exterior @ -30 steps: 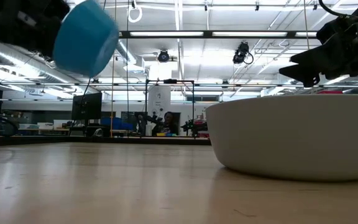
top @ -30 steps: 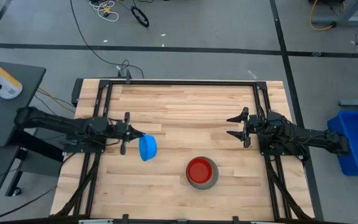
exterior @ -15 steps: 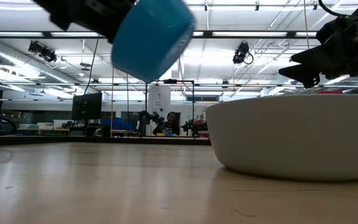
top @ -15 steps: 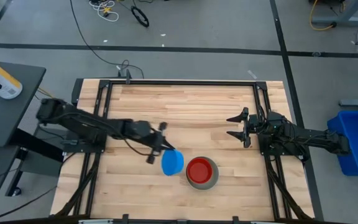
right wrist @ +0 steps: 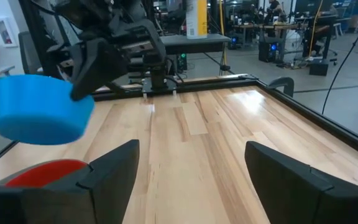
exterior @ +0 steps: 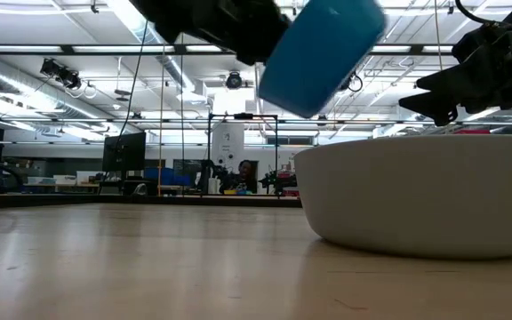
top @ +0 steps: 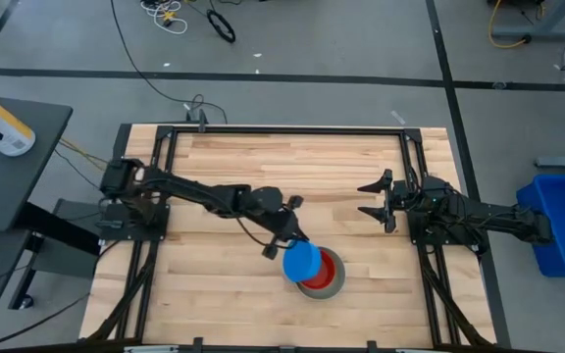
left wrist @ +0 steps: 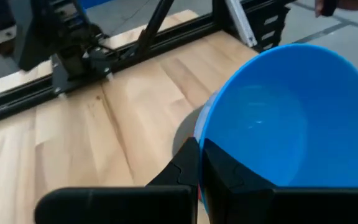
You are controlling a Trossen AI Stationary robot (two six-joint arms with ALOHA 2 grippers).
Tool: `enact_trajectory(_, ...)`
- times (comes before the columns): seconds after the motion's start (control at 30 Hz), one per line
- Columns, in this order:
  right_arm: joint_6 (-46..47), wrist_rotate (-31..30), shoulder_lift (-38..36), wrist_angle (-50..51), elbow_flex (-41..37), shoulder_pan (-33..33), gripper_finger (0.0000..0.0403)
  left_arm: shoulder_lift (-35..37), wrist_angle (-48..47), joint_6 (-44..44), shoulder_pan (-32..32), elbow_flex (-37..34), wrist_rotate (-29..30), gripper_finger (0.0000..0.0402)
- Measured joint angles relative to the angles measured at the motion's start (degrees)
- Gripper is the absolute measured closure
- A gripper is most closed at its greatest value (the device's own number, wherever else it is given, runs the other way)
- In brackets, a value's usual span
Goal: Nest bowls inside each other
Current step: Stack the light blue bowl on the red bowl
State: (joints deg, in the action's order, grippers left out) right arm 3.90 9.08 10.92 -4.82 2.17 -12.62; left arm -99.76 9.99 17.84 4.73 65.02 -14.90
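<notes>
Blue bowl (top: 302, 261) above wooden table (top: 263, 167); ceiling-lit workshop behind.

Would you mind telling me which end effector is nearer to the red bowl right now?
The left. The left end effector holds the blue bowl over the red bowl's edge, while the right end effector waits open, farther back toward the right.

My wooden table (top: 292, 167) sits on a grey floor (top: 292, 39) crossed by dark lines, cables (top: 179, 15) at top. A blue bin (top: 562, 226) stands right; ceiling lights (exterior: 238, 49) glow in the low view.
</notes>
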Motion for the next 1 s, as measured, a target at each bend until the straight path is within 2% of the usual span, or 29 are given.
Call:
enact_trajectory(0.13, 0.02, 0.01, 0.00, 0.74, 0.02, 0.01, 0.0111, -2.88, -0.30, -0.03, -0.57, 3.22, -2.55, 0.0397)
enact_trajectory(0.33, 0.02, 0.02, 0.00, 0.78, 0.01, 0.01, 0.0121, -7.55, -5.84, 0.42, -0.94, 8.72, -4.39, 0.0397)
enact_trajectory(0.57, 2.66, 0.00, 0.07, 0.80, 0.02, 0.00, 0.0135, -11.13, -11.57, 1.62, -0.92, 13.21, -4.52, 0.0397)
enact_trajectory(0.73, 3.36, 0.02, 0.22, 0.93, 0.02, 0.00, 0.0146, -11.09, -14.64, 2.39, -0.94, 13.41, -4.45, 0.0397)
enact_trajectory(1.0, 3.36, 0.01, 0.37, 0.81, 0.02, 0.01, 0.0163, -11.09, -12.99, 3.67, -0.77, 13.41, -4.10, 0.0397)
